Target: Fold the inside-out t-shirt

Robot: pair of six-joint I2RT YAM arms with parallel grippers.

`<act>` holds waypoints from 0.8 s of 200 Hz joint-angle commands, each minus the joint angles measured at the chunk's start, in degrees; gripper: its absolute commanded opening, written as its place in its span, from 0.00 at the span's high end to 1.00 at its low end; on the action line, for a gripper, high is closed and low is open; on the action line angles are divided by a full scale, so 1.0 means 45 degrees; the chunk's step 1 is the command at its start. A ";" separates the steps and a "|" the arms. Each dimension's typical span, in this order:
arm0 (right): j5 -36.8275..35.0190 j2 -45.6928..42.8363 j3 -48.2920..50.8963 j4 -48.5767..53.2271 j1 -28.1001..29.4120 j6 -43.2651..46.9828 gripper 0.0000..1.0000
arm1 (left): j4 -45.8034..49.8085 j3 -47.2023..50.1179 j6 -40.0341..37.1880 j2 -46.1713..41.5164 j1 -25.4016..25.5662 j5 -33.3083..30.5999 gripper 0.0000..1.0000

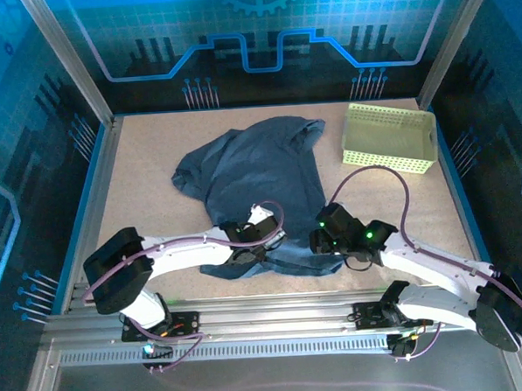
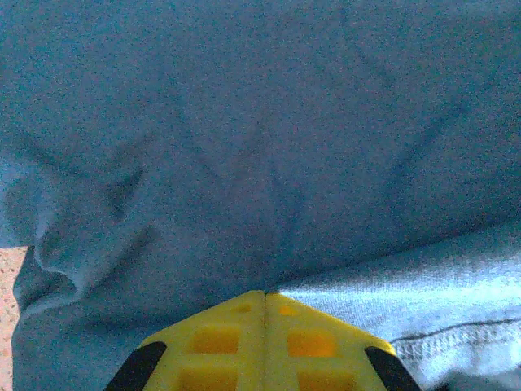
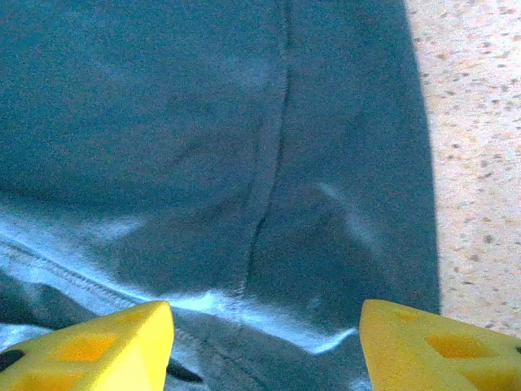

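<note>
The inside-out t-shirt (image 1: pixel 260 169) lies spread and wrinkled on the table, collar end toward the back and hem at the near edge. My left gripper (image 1: pixel 246 249) rests on its near left part. In the left wrist view the yellow fingers (image 2: pixel 265 293) meet tip to tip, and creases in the shirt (image 2: pixel 244 122) run into the tips, so a pinch of fabric is held. My right gripper (image 1: pixel 320 240) sits over the near right hem. In the right wrist view it (image 3: pixel 264 326) stands open, straddling the side seam and hem corner of the shirt (image 3: pixel 163 122).
A pale yellow-green perforated basket (image 1: pixel 389 136) stands at the back right, apart from the shirt. Speckled tabletop (image 3: pixel 480 163) shows right of the shirt's side edge. Blue side rails (image 1: pixel 86 205) and metal frame posts bound the work area.
</note>
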State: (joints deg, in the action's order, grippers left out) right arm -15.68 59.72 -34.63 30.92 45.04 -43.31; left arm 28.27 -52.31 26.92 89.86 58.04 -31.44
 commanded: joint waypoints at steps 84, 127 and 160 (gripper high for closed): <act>-0.0926 0.0772 0.2693 -1.0934 0.5068 0.1821 0.38 | -0.0619 -0.1629 0.0123 -0.2633 -0.1010 0.2884 1.00; -0.1915 0.3727 0.2862 -1.4807 0.5553 0.2960 0.38 | -0.0578 -0.1885 0.0039 -0.3109 -0.1371 0.3520 1.00; -0.1459 0.5522 0.2519 -1.5759 0.5548 0.3244 0.38 | -0.0520 -0.1949 0.0044 -0.3361 -0.1617 0.3700 1.00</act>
State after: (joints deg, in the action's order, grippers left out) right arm -21.02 80.58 -22.13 -30.41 69.38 -31.00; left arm 25.39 -59.22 27.00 76.84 51.75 -16.95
